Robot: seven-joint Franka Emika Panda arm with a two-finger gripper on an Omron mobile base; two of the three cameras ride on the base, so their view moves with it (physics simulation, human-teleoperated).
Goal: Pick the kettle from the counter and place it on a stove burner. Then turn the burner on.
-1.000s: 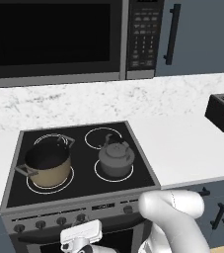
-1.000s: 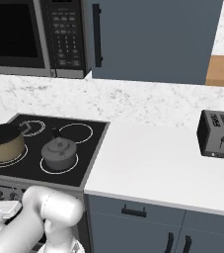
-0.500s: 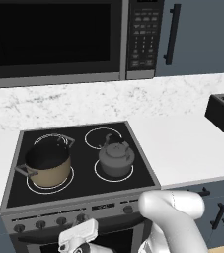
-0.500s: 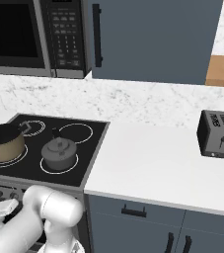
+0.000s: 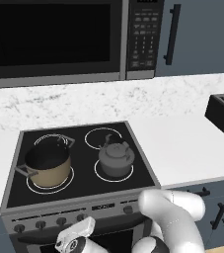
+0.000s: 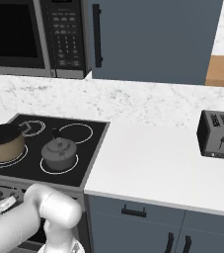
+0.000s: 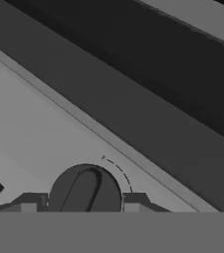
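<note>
- Kettle [image 5: 116, 158] sits on the front right burner [image 5: 96, 172], beside the pot [image 5: 47, 165].
- I see my gripper [image 7: 85, 207] with its fingers [image 7: 133, 201] clamped around a stove knob [image 7: 85, 190].

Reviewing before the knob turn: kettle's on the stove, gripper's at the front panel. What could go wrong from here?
1. The panel carries a row of knobs; the gripper may be straddling the knob for another burner, such as the one under the pot, not the kettle.
2. The fingers flank the knob's edges; they might slip while turning.
</note>
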